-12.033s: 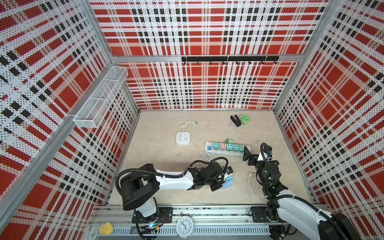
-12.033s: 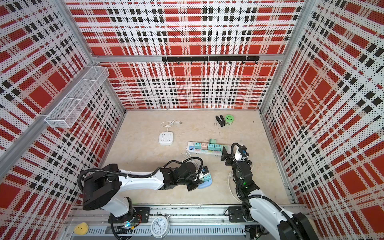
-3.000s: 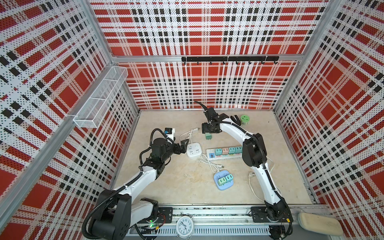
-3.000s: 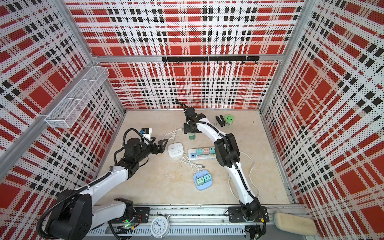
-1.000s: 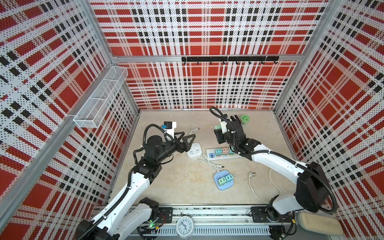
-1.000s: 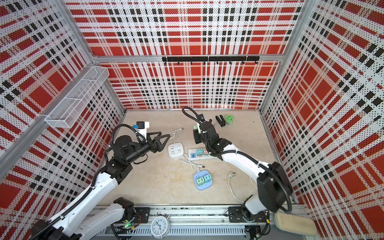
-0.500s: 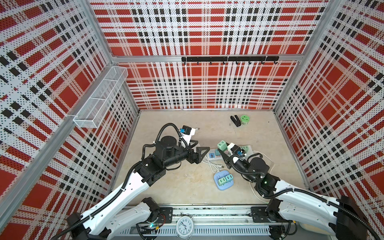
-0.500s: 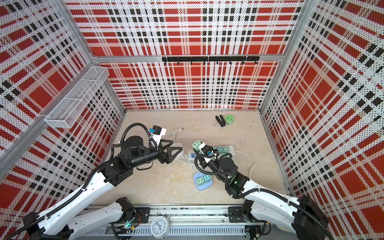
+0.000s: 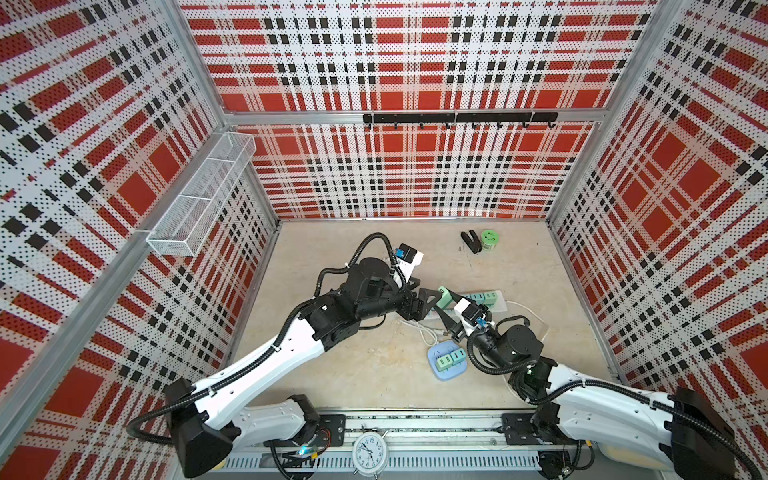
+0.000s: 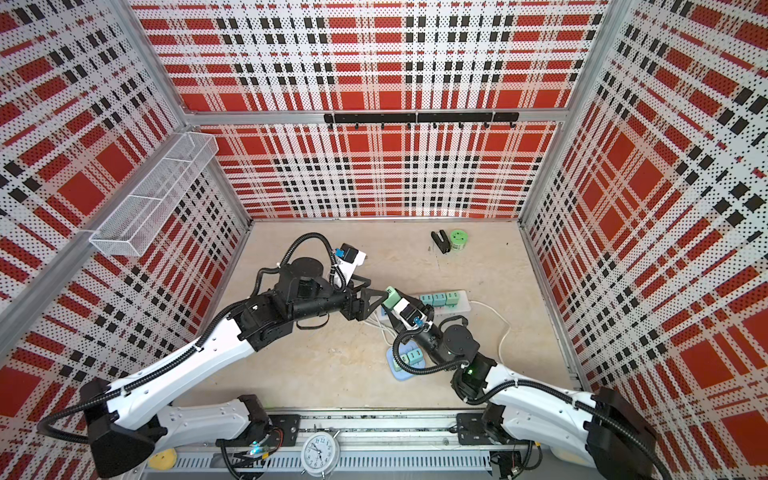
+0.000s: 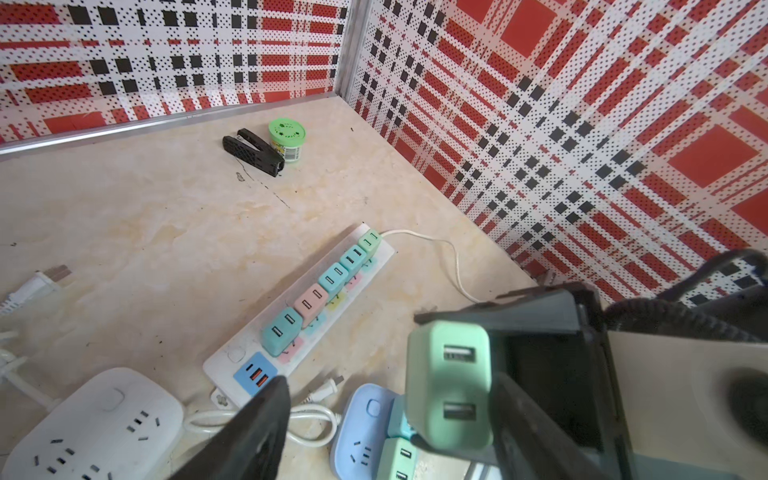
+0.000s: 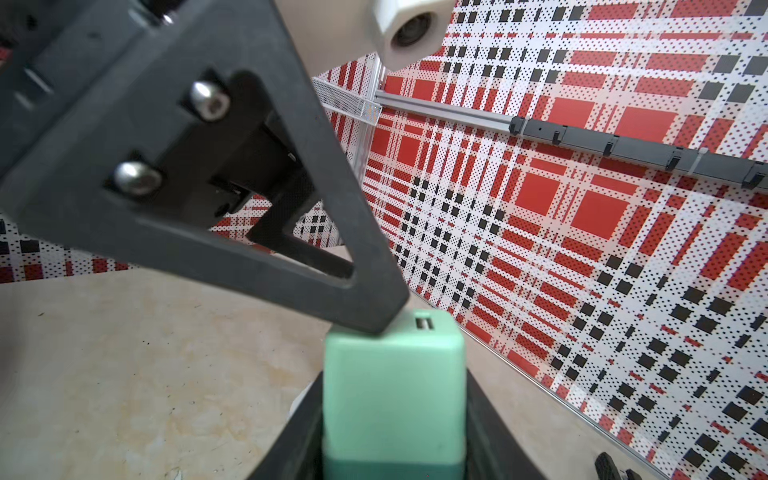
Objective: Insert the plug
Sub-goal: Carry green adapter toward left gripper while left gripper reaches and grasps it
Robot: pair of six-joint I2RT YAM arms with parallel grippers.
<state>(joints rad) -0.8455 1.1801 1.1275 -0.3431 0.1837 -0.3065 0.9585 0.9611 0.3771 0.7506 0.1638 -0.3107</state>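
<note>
The plug (image 9: 444,296) (image 10: 390,297) is a mint-green USB adapter, held in the air over the middle of the floor. My right gripper (image 9: 446,301) (image 12: 392,403) is shut on its sides, as the right wrist view shows on the plug (image 12: 392,374). My left gripper (image 9: 432,305) (image 11: 388,380) is open and straddles the plug (image 11: 449,386). One black left finger (image 12: 249,208) touches the plug's end with the USB ports; the other left finger (image 11: 253,432) stands well apart. Below lies a blue power strip (image 9: 440,370) (image 11: 365,419) with two green adapters.
A long white power strip (image 9: 500,305) (image 11: 232,365) carries several coloured adapters. A white square power strip (image 11: 95,419) and loose white cables (image 9: 424,328) lie under the left arm. A black clip (image 9: 471,242) and a green tin (image 9: 490,239) sit at the back. A wire basket (image 9: 199,199) hangs on the left wall.
The right arm has moved left and up, bringing the plug over the middle. The left gripper has moved right around the plug, and its jaws have widened.
</note>
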